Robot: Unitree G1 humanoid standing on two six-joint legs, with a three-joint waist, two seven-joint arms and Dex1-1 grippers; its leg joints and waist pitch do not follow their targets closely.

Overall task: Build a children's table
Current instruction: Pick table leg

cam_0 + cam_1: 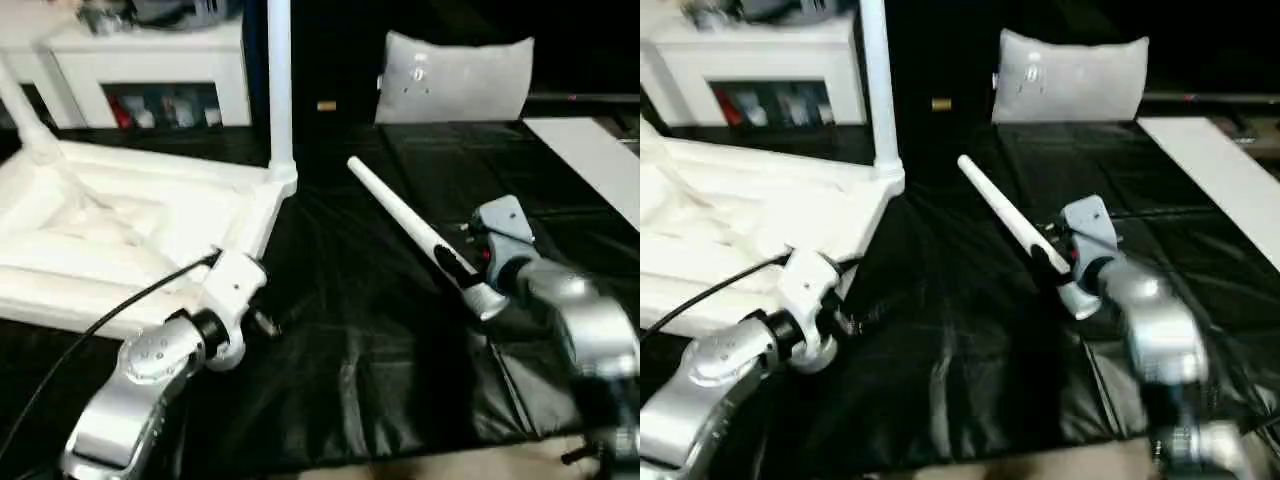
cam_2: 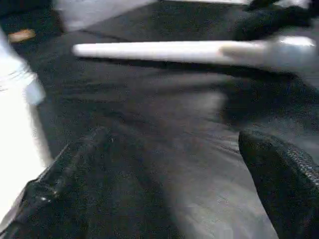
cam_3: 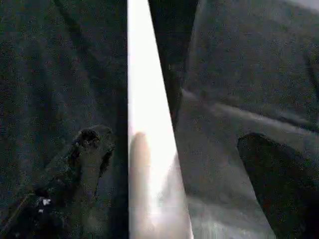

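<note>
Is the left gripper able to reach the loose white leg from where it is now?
Probably yes: only bare black sheet lies between the left gripper and the loose leg, whose thick end is at the right gripper.

The white plastic table top (image 1: 110, 225) is lying upside down on the black-covered worktop (image 1: 380, 360) at the robot's left, showing its ribbed underside and rounded corner sockets. One long white leg (image 1: 280, 80) is standing upright in the corner socket nearest the middle of the scene, and a second leg (image 1: 20, 110) is rising at a slant from the far left corner. A third tapered leg (image 1: 405, 225) is lying loose to the right, well apart from the top, its thin end pointing away from the robot.
</note>
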